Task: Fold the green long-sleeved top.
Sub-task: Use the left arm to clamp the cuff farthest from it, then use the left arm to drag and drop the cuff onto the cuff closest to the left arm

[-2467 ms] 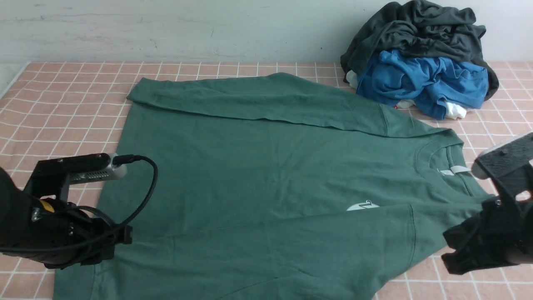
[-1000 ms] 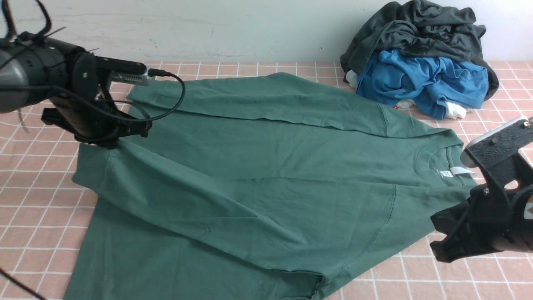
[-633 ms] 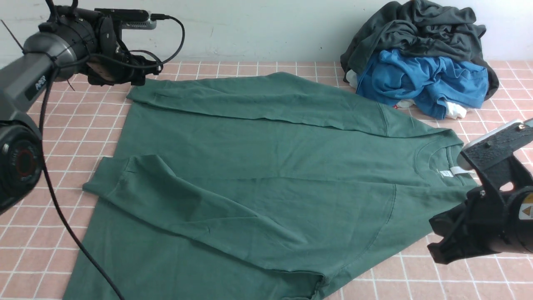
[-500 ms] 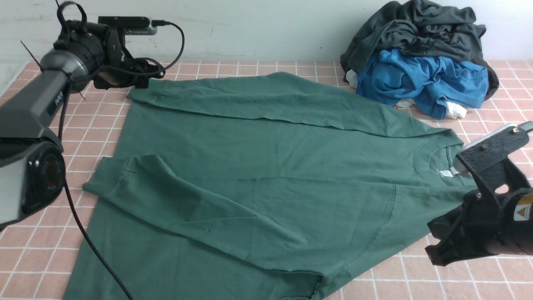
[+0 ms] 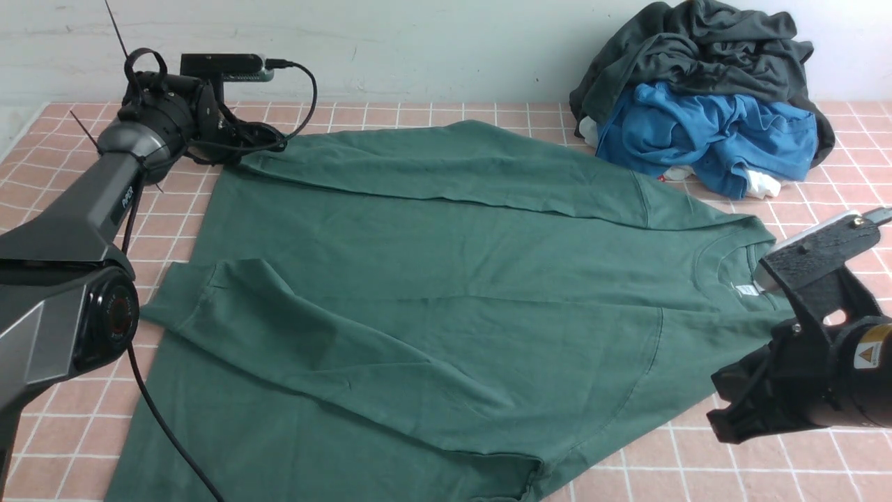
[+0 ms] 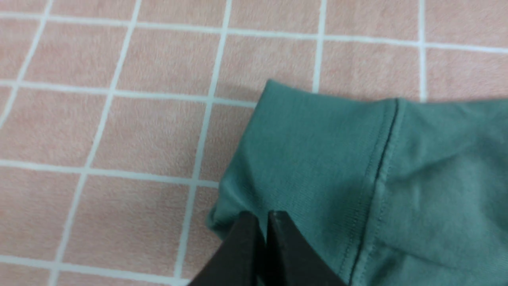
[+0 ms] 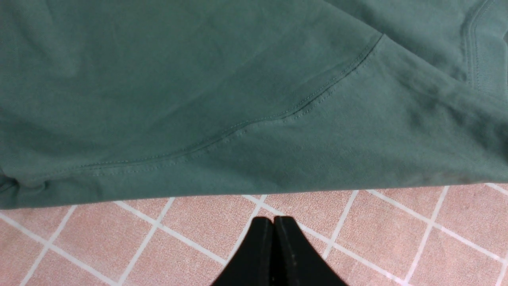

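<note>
Here, right claw [image 7: 273, 221]: tips pressed together, holding nothing, over the pink tiles [image 7: 198, 242].
Green long-sleeved top [image 5: 446, 279]: flat, its edge just beyond that claw.
Left claw [image 6: 265, 217]: far off, pinched tight on the top's sleeve cuff [image 6: 309, 151].

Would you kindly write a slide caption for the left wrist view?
Left claw closed on the cuff of the green long-sleeved top, over the pink tiled table.

Dark green top [image 5: 453, 279]; pink tabletop [image 5: 83, 174], white grid; blue garment [image 5: 704, 132]; charcoal garment [image 5: 697, 49].
</note>
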Robot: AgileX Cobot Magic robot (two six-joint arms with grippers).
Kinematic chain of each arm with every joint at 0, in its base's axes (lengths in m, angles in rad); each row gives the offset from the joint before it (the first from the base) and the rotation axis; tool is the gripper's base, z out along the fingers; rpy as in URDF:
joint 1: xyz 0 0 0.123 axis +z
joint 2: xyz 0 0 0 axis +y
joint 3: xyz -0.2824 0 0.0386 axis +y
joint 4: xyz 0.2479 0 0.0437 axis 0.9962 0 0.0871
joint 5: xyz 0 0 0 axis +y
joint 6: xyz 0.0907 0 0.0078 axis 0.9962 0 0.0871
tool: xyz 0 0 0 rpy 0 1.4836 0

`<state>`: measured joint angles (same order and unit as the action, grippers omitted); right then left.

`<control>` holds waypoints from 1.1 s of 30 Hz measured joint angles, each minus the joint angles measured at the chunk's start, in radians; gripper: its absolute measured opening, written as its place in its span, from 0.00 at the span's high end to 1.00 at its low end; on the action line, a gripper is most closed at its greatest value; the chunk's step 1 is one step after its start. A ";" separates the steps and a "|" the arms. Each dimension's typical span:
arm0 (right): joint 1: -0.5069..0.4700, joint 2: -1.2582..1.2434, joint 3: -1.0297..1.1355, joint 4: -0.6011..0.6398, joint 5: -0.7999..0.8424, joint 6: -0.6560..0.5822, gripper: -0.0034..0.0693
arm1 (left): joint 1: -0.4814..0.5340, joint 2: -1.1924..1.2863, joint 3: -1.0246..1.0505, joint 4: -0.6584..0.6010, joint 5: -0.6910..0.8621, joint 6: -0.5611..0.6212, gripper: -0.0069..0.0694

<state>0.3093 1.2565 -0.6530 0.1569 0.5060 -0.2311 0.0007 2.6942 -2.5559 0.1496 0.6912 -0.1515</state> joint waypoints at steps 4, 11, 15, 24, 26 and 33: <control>0.000 0.000 0.000 -0.001 0.007 -0.001 0.97 | -0.001 -0.043 -0.007 -0.003 0.041 0.008 0.91; 0.000 0.000 0.000 -0.075 0.013 -0.005 0.97 | -0.006 -0.168 -0.010 0.009 0.465 0.116 0.91; 0.000 -0.002 -0.001 -0.077 0.013 -0.004 0.97 | -0.013 -0.282 0.077 -0.016 0.539 0.224 0.91; 0.000 -0.119 -0.001 -0.077 0.015 -0.004 0.97 | -0.071 -0.669 0.693 -0.003 0.524 0.224 0.91; 0.000 -0.165 -0.001 -0.077 0.014 -0.004 0.97 | -0.087 -0.758 0.893 0.054 0.442 0.174 0.91; 0.000 -0.222 -0.001 -0.054 -0.014 -0.004 0.97 | -0.090 -0.894 1.252 0.154 0.218 0.074 0.90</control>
<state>0.3093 1.0347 -0.6539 0.1034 0.4920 -0.2354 -0.0890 1.8005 -1.3037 0.3040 0.9090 -0.0775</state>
